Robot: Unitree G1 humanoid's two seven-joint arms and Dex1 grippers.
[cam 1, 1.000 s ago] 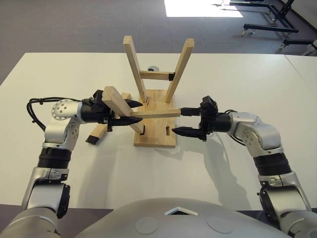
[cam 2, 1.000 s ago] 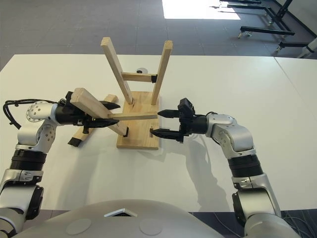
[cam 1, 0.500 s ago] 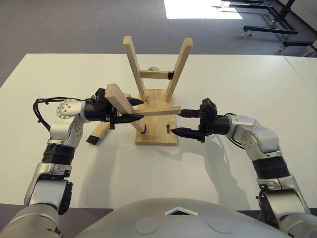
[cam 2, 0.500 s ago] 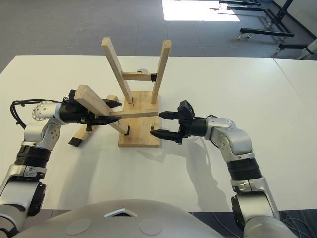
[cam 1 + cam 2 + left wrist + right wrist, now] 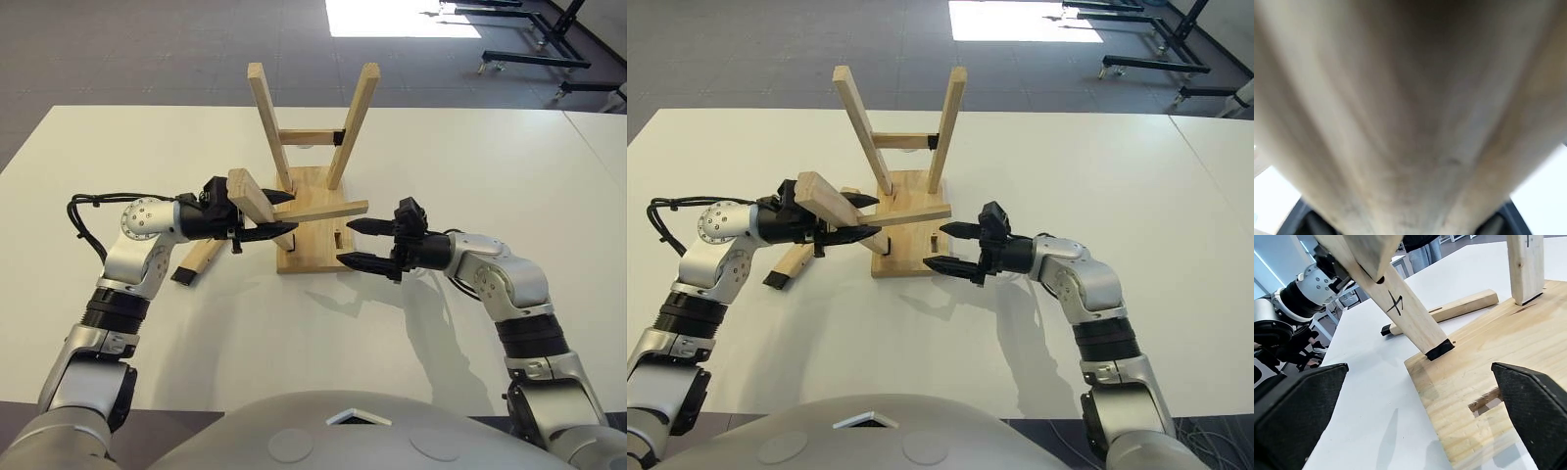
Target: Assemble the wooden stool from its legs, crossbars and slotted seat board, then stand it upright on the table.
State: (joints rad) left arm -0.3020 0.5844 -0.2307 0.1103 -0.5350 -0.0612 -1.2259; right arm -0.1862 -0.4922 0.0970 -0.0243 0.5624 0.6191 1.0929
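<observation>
While seat board point(image 5: 309, 257) lies flat, two legs point(image 5: 270, 122) upright — crossbar point(image 5: 309, 137) between

This looks like a robotics lab or test hall. A broad white table point(image 5: 245, 333) spreads under the right gripper point(image 5: 346, 242) and its jaws. Well beyond the jaws lies a grey carpet-tile floor point(image 5: 147, 49) with a bright patch of light point(image 5: 402, 17). Farther off to their right stand black metal frames on wheels point(image 5: 534, 54).
</observation>
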